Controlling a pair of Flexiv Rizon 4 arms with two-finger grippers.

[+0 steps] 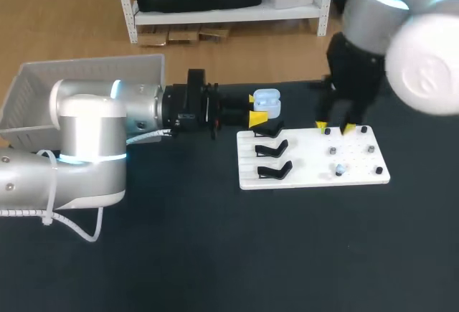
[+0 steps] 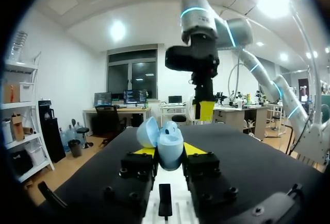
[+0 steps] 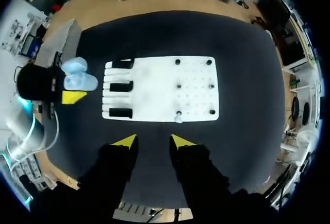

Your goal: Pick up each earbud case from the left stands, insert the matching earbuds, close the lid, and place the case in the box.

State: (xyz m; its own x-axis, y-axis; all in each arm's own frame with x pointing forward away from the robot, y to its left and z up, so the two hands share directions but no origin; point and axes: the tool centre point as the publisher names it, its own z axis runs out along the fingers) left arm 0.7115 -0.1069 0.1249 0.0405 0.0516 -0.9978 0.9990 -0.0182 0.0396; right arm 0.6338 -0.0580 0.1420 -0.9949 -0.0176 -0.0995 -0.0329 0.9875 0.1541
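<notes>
- The left gripper (image 1: pixel 255 109) had the pale blue case (image 1: pixel 266 100) up off the board, just beside the far stand (image 1: pixel 269 131), so the pick-up looked done for this one.
- Its lid (image 2: pixel 148 131) stood open. One earbud already sat inside.
- All three black stands on the white board (image 1: pixel 308 179) looked empty. The box (image 1: pixel 43 86) waited well to the left, its inside largely hidden by the arm.
- By my reading, inserting the other earbud, closing the lid and boxing the case were all left to do.
- The left fingers were narrow, clamped on the case from both sides.
- The right gripper (image 1: pixel 335 127) hung over the pegs at the board's far edge, fingers moderately apart, holding nothing.
- One pale earbud (image 1: pixel 340 170) sat on a near peg.
</notes>
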